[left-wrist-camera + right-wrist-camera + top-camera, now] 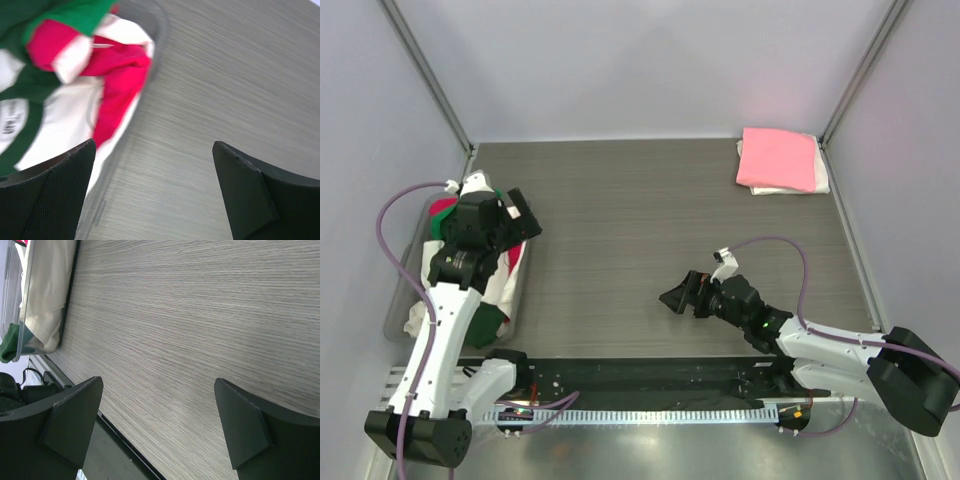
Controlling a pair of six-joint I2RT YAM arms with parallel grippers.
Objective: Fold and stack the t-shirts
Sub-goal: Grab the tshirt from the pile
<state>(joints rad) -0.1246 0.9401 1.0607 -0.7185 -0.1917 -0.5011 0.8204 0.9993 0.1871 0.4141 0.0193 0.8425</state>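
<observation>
A heap of unfolded t-shirts [505, 270], red, green and cream-white, fills the clear tub [398, 300] at the table's left. In the left wrist view I see red cloth [120, 70], bright green cloth [75, 12] and a cream-white shirt with dark green fabric and black lettering [12, 122]. My left gripper [523, 217] is open and empty, just above the tub's right rim [160, 30]; it also shows in the left wrist view [155, 190]. My right gripper [682, 296] is open and empty over bare table, also in its wrist view [157, 425]. A folded pink shirt [778, 158] lies on a folded white one [820, 180].
The folded stack sits at the back right corner by the wall frame. The tub with cream cloth [47, 290] shows far off in the right wrist view. A black rail [650, 380] runs along the near edge between the arm bases. Grey walls enclose the table.
</observation>
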